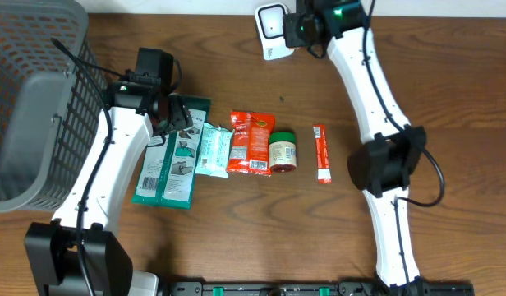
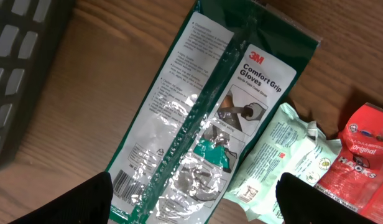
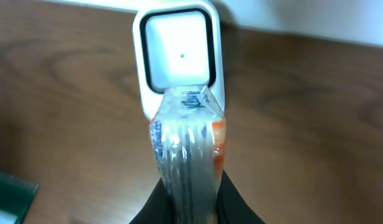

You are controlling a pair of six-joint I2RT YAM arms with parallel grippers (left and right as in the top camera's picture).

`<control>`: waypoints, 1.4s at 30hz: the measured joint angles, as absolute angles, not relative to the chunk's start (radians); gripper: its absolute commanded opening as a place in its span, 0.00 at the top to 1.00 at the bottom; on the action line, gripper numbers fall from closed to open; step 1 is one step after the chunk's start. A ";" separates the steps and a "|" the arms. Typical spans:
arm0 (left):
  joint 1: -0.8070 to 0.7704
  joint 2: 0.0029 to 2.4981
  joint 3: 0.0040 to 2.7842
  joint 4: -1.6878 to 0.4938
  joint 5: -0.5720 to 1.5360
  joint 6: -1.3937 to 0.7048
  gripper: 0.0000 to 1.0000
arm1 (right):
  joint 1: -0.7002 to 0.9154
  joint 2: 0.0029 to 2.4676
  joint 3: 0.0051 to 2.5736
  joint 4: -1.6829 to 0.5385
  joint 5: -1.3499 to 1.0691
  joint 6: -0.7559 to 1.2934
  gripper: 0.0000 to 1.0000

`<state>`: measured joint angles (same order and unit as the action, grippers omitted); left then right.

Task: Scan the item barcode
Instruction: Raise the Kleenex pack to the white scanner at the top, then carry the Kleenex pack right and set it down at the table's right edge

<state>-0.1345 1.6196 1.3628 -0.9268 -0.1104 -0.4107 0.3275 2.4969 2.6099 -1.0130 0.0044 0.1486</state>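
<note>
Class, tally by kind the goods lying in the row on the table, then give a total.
Flat packs: 3 (green glove pack, pale green pouch, red snack bag)
Jars: 1 (green-lidded jar)
Stick sachets: 1 (red stick sachet)
Total: 5

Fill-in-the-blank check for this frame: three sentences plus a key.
The right gripper holds a packet up to the white ____.
The left gripper hangs open over the ____ gloves pack.
Left of that pack stands a grey ____.
Missing: scanner; green; basket.
</note>
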 measured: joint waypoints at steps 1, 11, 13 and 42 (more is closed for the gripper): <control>-0.134 1.620 1.363 -0.927 -0.110 -0.411 0.16 | 0.327 2.506 2.610 -0.993 0.006 0.149 0.99; -0.134 1.620 1.362 -0.927 -0.110 -0.411 0.16 | 0.334 2.640 2.610 -0.773 0.036 0.148 0.99; -0.134 1.620 1.362 -0.927 -0.110 -0.411 0.16 | 0.340 2.658 2.610 -0.734 0.046 0.148 0.99; -0.134 1.620 1.362 -0.927 -0.110 -0.411 0.16 | 0.368 2.506 2.599 -0.959 0.029 0.119 0.99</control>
